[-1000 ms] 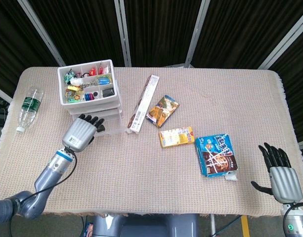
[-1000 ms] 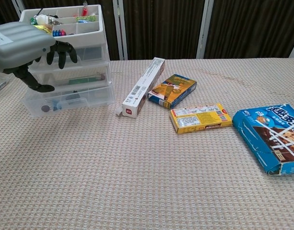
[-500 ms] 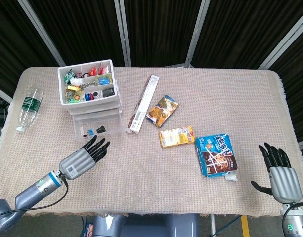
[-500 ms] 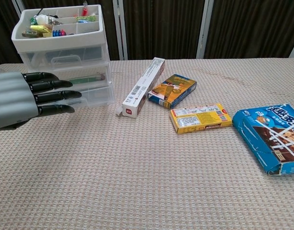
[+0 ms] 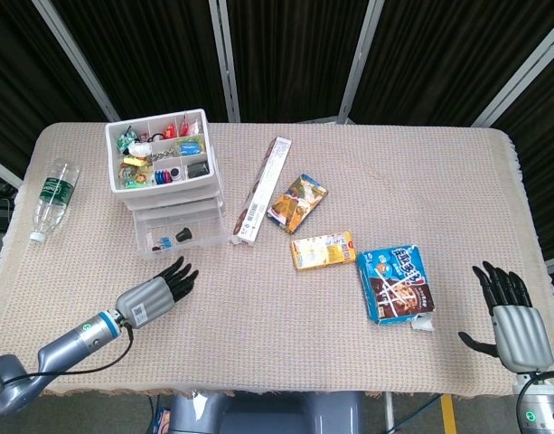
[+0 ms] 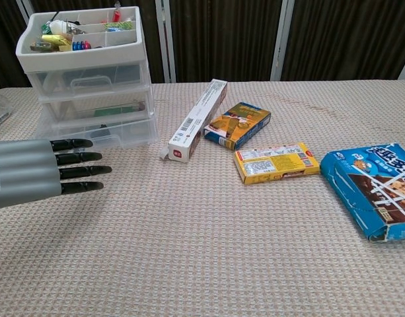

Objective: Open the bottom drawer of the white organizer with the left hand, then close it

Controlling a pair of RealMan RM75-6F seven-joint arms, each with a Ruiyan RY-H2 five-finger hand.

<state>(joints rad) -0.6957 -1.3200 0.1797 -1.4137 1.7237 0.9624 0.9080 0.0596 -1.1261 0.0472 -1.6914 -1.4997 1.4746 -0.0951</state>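
1. The white organizer [image 5: 168, 181] is shown at the far left of the tabletop [image 5: 277, 353], with an open compartmented tray on top and clear drawers stacked beneath.
2. The bottom drawer [image 5: 180, 237] is seen in the head view protruding toward the near edge, its small dark contents exposed; it is judged to be open and not yet pushed shut.
3. The left hand [image 5: 157, 293] is held just near of the drawer front, apart from it, with the fingers [image 6: 80, 166] extended, slightly spread and holding nothing.
4. The step in hand is judged to be the closing. The next move calls for the fingertips to be brought flat against the drawer front and pressed toward the far side, along the line of the drawer.
5. The right hand [image 5: 511, 318] is held at the near right corner, fingers spread and empty, well apart from the task.
6. A long white box [image 5: 261, 190] bearing a barcode lies just right of the organizer; its other print is too small to be read.
7. Further right lie an orange-and-blue snack box [image 5: 297, 202], a yellow box [image 5: 323, 250] and a blue biscuit box [image 5: 397, 282] carrying white characters that cannot be made out.
8. A clear bottle [image 5: 53, 198] with a green label, its writing illegible, lies on its side at the far left edge.
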